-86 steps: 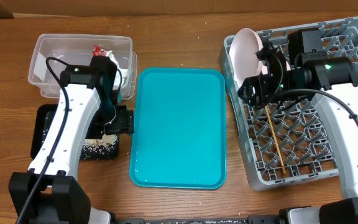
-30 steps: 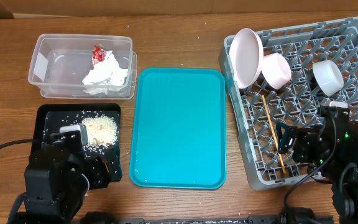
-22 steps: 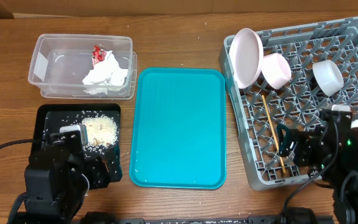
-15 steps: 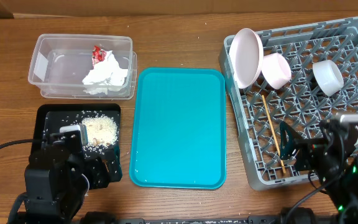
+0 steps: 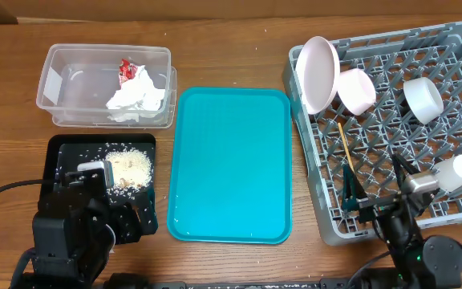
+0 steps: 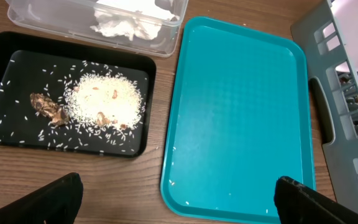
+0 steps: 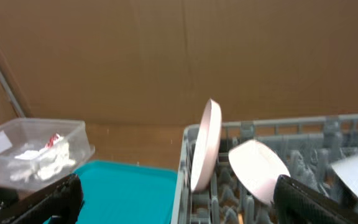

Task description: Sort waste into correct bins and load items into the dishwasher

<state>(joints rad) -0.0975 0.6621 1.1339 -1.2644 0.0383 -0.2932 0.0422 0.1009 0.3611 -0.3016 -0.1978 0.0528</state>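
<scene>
The clear tub (image 5: 62, 80) holds the crumpled napkin (image 5: 139, 96) and the red wrapper (image 5: 125, 71). The black tray (image 5: 64, 148) holds rice (image 5: 131, 167) and brown scraps (image 6: 45, 106). In the grey rack (image 5: 455, 48) the pink-white plate (image 5: 315, 74) stands on edge, with the pink bowl (image 5: 357, 90), the white bowl (image 5: 422, 98), the white cup (image 5: 455, 172) and the chopsticks (image 5: 347, 156). My left gripper (image 6: 179, 205) is open and empty, above the table's front left. My right gripper (image 5: 375, 183) is open and empty at the rack's front edge.
The teal serving tray (image 5: 231, 164) lies between the bins and the rack, with a few rice grains near its front edge. A brown cardboard wall (image 7: 166, 56) stands behind the table. Both arm bases sit at the front edge.
My right arm has drawn back from over the rack to the front edge, uncovering the white cup. My left arm left the bins earlier and has held still for the last second.
</scene>
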